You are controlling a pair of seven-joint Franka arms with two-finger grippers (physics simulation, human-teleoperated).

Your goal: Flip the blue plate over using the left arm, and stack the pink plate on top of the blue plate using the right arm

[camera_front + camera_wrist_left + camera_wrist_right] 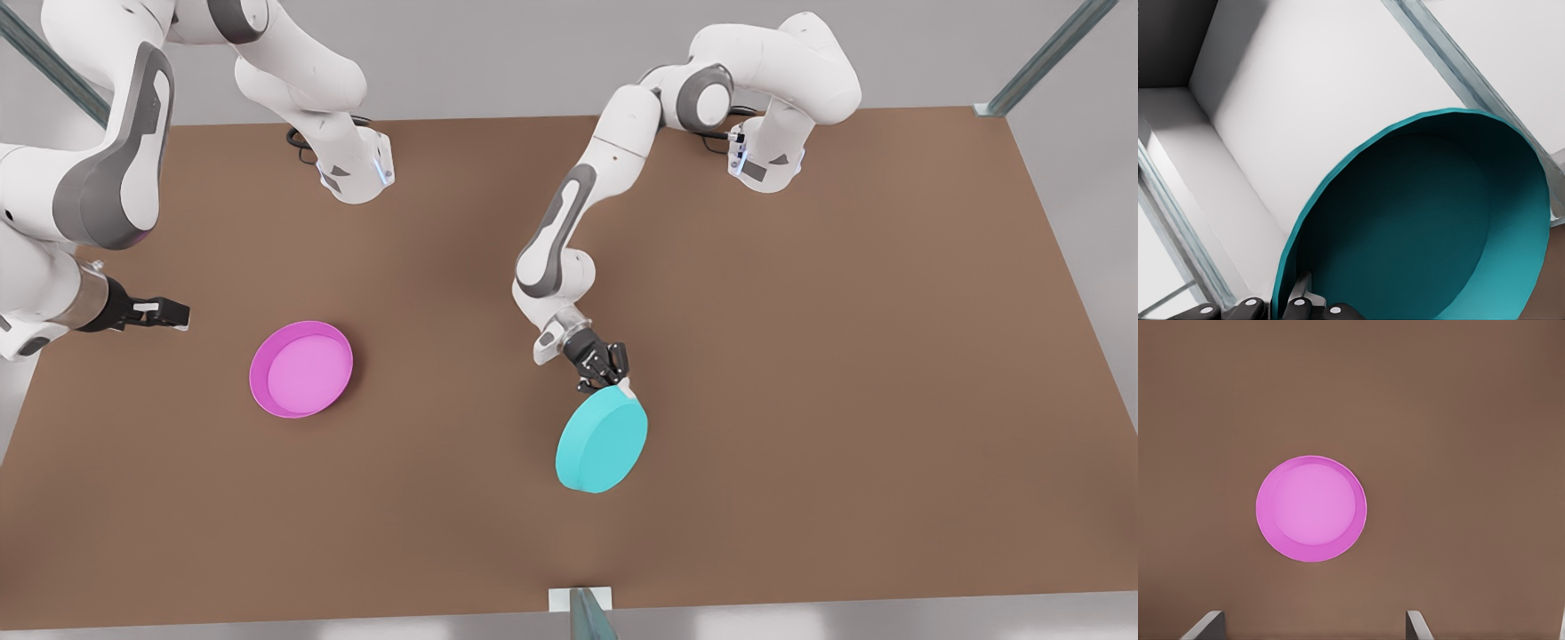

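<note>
The blue plate hangs tilted over the table, its flat bottom toward the front camera. My left gripper is shut on its upper rim. The left wrist view looks into the plate's hollow inside, with the fingers clamped over the rim. On the front view's left, the pink plate lies upright on the table, hollow side up. My right gripper hovers to the left of it, apart from it. From the right wrist, the pink plate lies well ahead of the open gripper, which holds nothing.
The brown table reaches out to all sides. Both arm bases stand at its far edge. A metal post with a white bracket sits at the near edge, and slanted frame bars rise at the corners.
</note>
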